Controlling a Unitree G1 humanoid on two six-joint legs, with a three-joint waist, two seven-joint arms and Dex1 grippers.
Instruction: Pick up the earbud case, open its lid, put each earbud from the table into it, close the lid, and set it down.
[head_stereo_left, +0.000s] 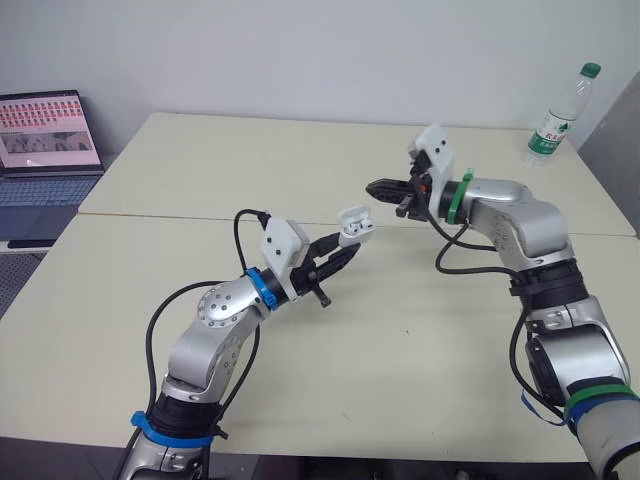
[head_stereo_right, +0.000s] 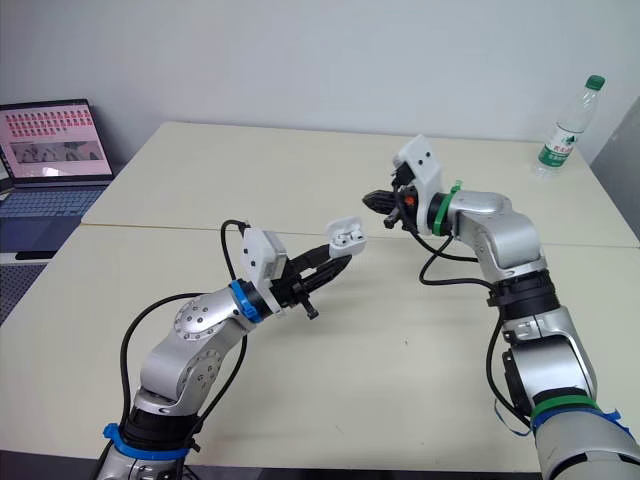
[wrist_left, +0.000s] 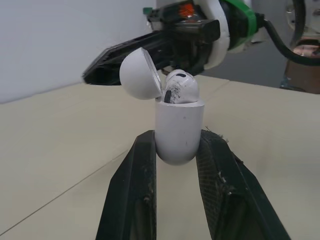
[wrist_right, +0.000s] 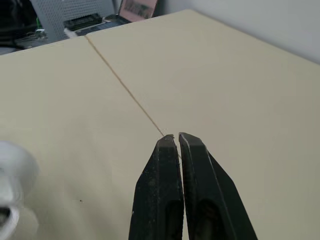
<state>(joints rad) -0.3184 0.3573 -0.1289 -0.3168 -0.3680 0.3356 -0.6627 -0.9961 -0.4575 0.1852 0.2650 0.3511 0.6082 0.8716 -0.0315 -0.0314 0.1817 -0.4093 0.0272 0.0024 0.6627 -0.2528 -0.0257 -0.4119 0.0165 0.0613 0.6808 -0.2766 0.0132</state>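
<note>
Beige counter (head_stereo_left: 180, 170) spans the scene, with an open laptop (head_stereo_left: 45, 150) beside its left edge. The left gripper (head_stereo_left: 345, 252) pinches the white earbud case (wrist_left: 179, 132) above the counter, lid flipped open, 2 earbuds (wrist_left: 181, 86) showing inside. Just right of it, the right gripper (wrist_right: 176, 139) hovers, fingers pressed together. A bottle (head_stereo_left: 560, 115) stands far right.

The light is bright and even and seems to come from above. The pale tabletop (head_stereo_left: 200, 170) looks matte and evenly lit, and the shadows on it are soft and faint. The laptop screen (head_stereo_left: 48, 128) glows by itself at the far left. In the left wrist view the earbud case (wrist_left: 178, 131) is clear, while the right hand (wrist_left: 94, 76) behind it is a little soft. In the right wrist view the case, close at the edge, is blurred.
</note>
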